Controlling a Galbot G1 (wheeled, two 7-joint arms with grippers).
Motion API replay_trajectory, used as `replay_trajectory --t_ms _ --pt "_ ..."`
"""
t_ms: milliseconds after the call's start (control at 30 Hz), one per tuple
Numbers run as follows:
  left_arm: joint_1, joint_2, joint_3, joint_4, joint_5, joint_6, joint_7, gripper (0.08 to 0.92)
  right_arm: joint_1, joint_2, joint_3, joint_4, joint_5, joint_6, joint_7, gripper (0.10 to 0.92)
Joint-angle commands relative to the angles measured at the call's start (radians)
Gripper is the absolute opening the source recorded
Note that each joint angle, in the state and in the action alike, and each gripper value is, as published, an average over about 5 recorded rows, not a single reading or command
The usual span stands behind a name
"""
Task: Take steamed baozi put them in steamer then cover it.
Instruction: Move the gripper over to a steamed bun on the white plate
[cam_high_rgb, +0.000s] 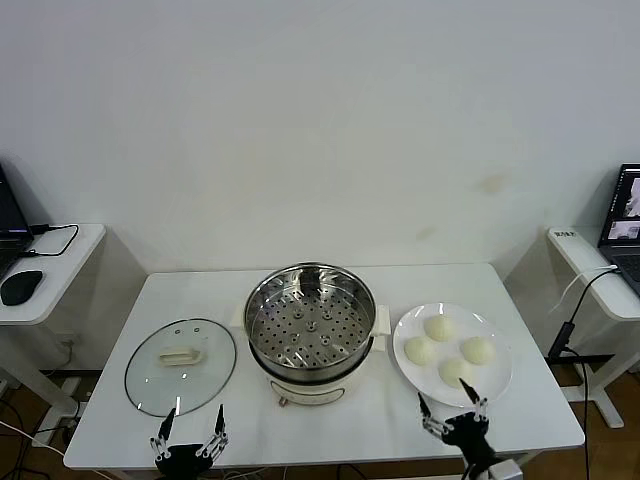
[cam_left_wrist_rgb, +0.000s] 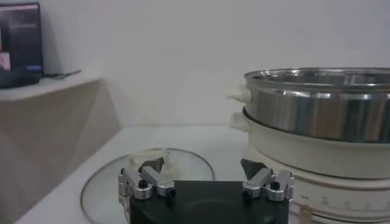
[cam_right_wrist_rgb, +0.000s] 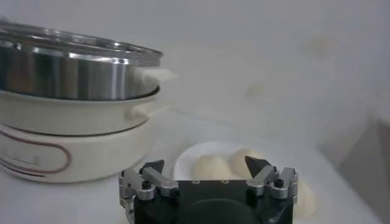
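Four creamy-white baozi lie on a white plate at the right of the table. The steel steamer, empty, sits in its cream pot base at the centre. The glass cover with its cream handle lies flat to the left. My left gripper is open and empty at the front edge, just in front of the cover. My right gripper is open and empty at the front edge, just in front of the plate; the baozi and the steamer show in the right wrist view.
Side desks stand left and right of the table, with a mouse and a laptop. A wall rises behind the table. The steamer stands to the side of the left gripper.
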Motion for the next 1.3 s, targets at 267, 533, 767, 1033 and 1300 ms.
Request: replay_trajectory --t_ms 267,533,767,1033,1300 --pt "-0.037 0.020 -0.008 -0.036 0.078 0.130 -0.039 0.823 0.268 -0.241 0.039 -0.104 -0.336 -0.094 -0.197 0.823" --pt "-0.028 0.019 -0.011 -0.037 0.161 0.137 -0.044 0.823 0.549 -0.450 -0.100 -0.273 -0.382 -0.197 -0.497 0.823" --pt "-0.039 0.023 -0.011 -0.025 0.177 0.140 -0.056 0.823 0.862 -0.568 -0.364 -0.444 -0.282 -0.209 -0.707 0.823" --pt "-0.062 0.028 -0.014 -0.030 0.178 0.147 -0.059 0.823 1.208 -0.602 -0.750 -0.629 -0.221 -0.137 -0.965 0.823" --pt "-0.068 0.030 -0.021 -0.038 0.184 0.149 -0.063 0.823 1.366 -0.590 -0.984 -0.707 -0.178 -0.048 -1.091 0.823"
